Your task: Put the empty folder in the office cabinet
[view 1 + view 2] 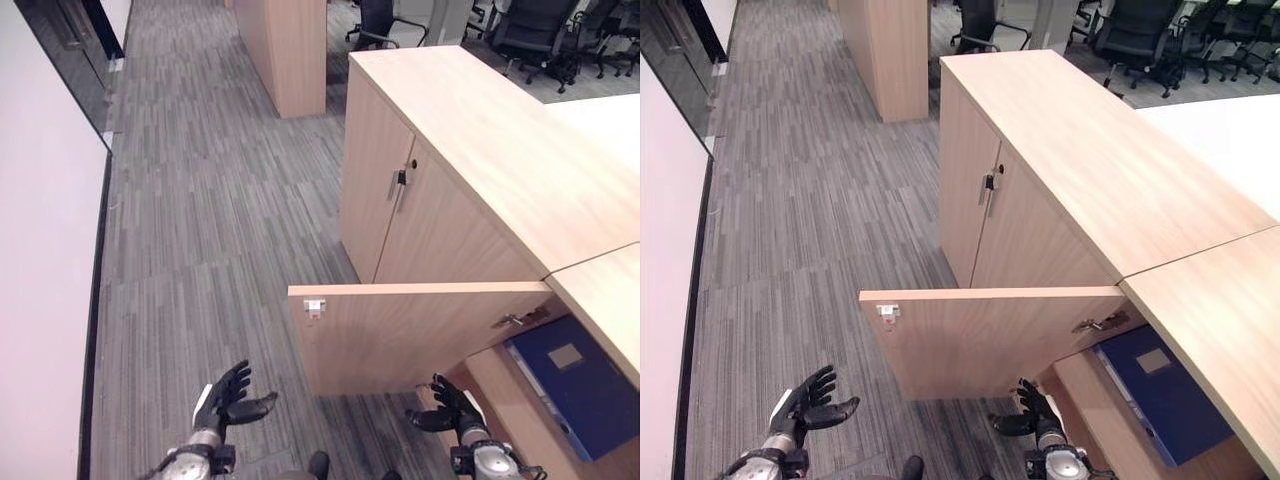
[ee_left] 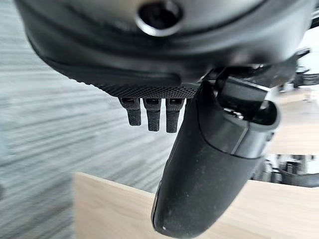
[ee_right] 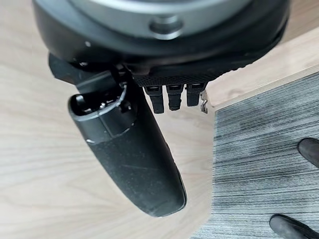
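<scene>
Your blue folder [image 1: 575,385] already lies flat inside the open compartment of the wooden cabinet [image 1: 470,160], under its top, just past the swung-out door [image 1: 400,335]. Your right hand [image 1: 447,405] hangs near it at the compartment's front edge, fingers spread and relaxed, gripping nothing and apart from the folder. Your left hand [image 1: 228,397] is also loose and empty, out over the grey carpet [image 1: 200,200], well apart from the door.
</scene>
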